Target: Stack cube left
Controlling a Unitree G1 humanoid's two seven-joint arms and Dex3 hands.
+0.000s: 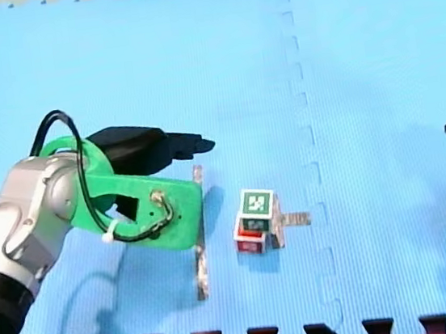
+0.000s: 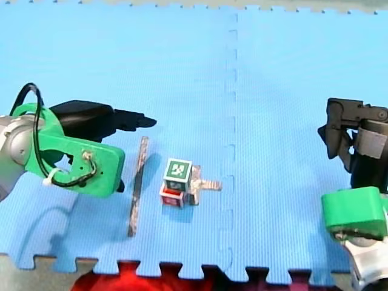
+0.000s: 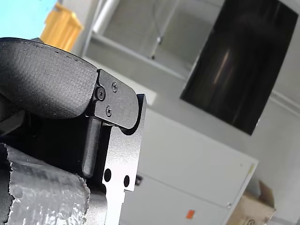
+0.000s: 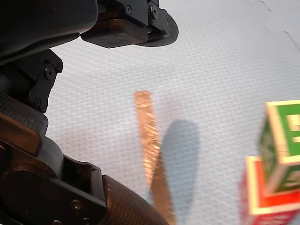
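A green cube [image 1: 257,203] with a white patterned top sits stacked on a red cube [image 1: 250,238] near the middle front of the blue foam mat [image 1: 193,56]. My left hand [image 1: 179,144] hovers to the left of the stack, a short gap away, holding nothing. Over at the far right my right hand [image 2: 342,130] is raised above the mat, also holding nothing. In the second wrist view the green cube [image 4: 286,145] stands on the red cube [image 4: 262,197], apart from the black fingers [image 4: 131,28].
A long silver tape strip [image 2: 137,185] lies on the mat between my left hand and the stack. A short tape piece [image 2: 209,185] pokes out to the right of the cubes. The mat's jigsaw seam [image 2: 233,121] runs front to back; grey floor [image 2: 151,279] borders the front edge.
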